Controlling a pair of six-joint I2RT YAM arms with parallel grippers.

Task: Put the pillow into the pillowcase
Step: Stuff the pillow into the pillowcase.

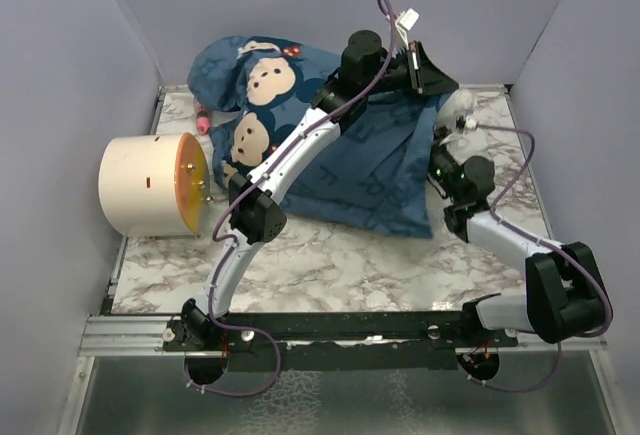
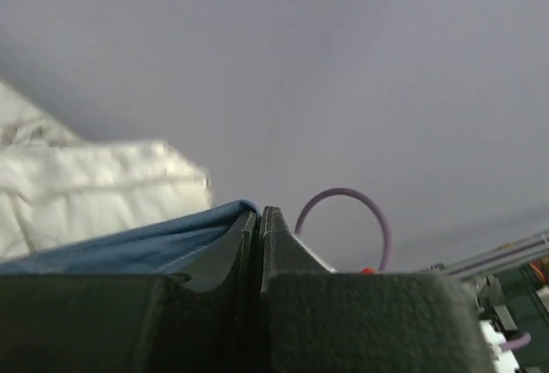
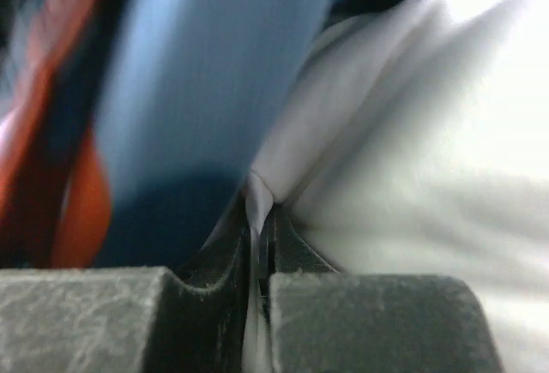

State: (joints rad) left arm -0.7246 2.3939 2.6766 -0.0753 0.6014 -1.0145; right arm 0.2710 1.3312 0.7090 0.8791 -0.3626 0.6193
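Cloth from the pillowcase is sitting pinched in my left end effector, its jaws pressing shut on a blue hem at the upper right of the overhead frame. I am judging that this grip is holding the mouth of the case up so it gapes. My right end effector is clamping a fold of white fabric, the pillow, just beside that blue edge, probably to feed it inward. Much of the pillow is still outside the case, at the right. The case and pillow are held up above a marbled tabletop. A cream drum is lying on its side at the left, and plain grey walls are boxing the space in.
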